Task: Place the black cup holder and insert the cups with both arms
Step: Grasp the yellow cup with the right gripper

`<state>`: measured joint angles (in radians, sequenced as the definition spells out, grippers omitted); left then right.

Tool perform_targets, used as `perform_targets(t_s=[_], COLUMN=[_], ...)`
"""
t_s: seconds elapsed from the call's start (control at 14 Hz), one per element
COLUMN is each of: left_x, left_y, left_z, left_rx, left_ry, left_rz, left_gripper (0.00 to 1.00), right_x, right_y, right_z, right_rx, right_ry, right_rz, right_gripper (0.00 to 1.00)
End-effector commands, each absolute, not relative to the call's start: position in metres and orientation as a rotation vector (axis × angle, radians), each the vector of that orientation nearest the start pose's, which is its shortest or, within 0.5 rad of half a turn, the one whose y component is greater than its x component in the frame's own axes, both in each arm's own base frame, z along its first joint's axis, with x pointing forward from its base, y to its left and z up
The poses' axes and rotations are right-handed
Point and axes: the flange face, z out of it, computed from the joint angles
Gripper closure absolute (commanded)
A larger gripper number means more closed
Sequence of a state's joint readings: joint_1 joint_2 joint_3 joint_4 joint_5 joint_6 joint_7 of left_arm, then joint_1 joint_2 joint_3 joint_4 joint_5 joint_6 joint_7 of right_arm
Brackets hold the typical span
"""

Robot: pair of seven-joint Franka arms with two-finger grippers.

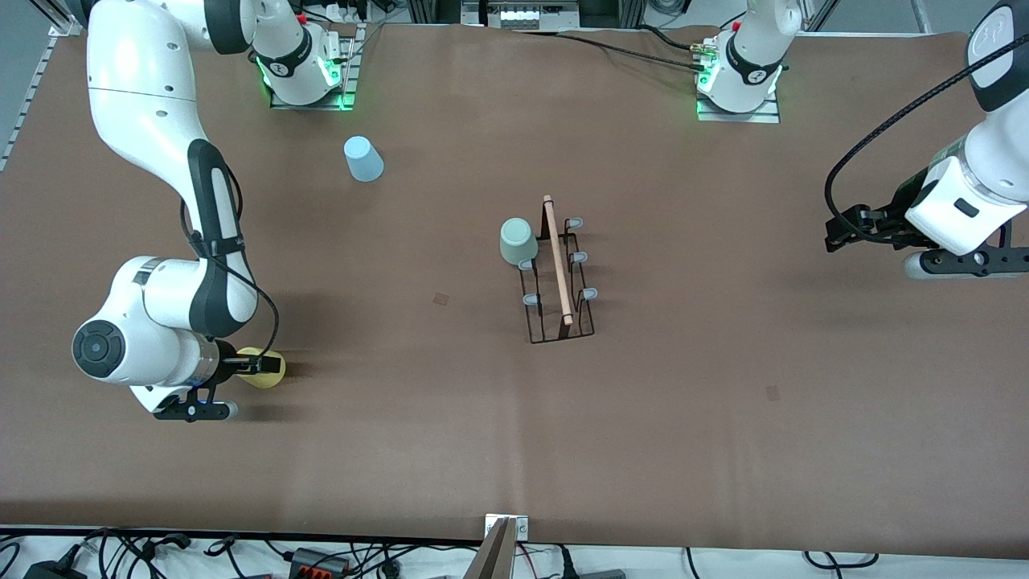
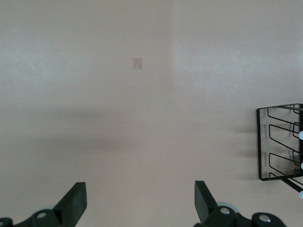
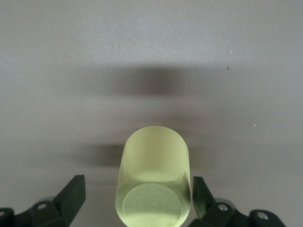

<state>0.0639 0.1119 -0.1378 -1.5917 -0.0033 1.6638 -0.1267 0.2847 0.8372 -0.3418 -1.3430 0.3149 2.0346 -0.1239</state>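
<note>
Now, lower left of the frame, the right gripper (image 3: 137,198) straddles the yellow cup (image 3: 154,182) with spread fingers, the left gripper (image 2: 139,201) waits open at right, and the black cup holder (image 1: 557,273) stands mid-counter.

Matt plastic cups (image 1: 363,158), wire rack (image 1: 556,281), wooden handle (image 1: 558,261).

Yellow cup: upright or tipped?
Upright. The yellow cup stands upside down on the table, flat base facing the right wrist camera, between the open right gripper fingers.
</note>
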Motion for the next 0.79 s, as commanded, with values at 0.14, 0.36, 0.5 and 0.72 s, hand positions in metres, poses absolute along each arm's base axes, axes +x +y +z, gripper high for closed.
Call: perform_targets(t_s=[0.14, 0.36, 0.5, 0.72], left_x=[0.5831, 0.5830, 0.5829, 0.5830], left_y=[-0.0421, -0.0430, -0.0439, -0.0430], left_z=[0.5643, 0.5643, 0.5643, 0.5643], left_rx=[-3.135, -3.135, -3.136, -3.135], left_ry=[-0.039, -0.039, -0.037, -0.037], left_rz=[0.061, 0.061, 0.061, 0.061], left_gripper=[0.00, 0.00, 0.00, 0.00], right_x=[0.7275, 0.7272, 0.7269, 0.7271], right_y=[0.0278, 0.0276, 0.0264, 0.0220], right_z=[0.2331, 0.2310, 0.2288, 0.2288], right_rx=[-3.093, -3.095, -3.095, -3.094], right_ry=[-0.032, -0.034, -0.033, -0.057], right_rz=[0.147, 0.152, 0.156, 0.155], right_gripper=[0.00, 0.00, 0.00, 0.04])
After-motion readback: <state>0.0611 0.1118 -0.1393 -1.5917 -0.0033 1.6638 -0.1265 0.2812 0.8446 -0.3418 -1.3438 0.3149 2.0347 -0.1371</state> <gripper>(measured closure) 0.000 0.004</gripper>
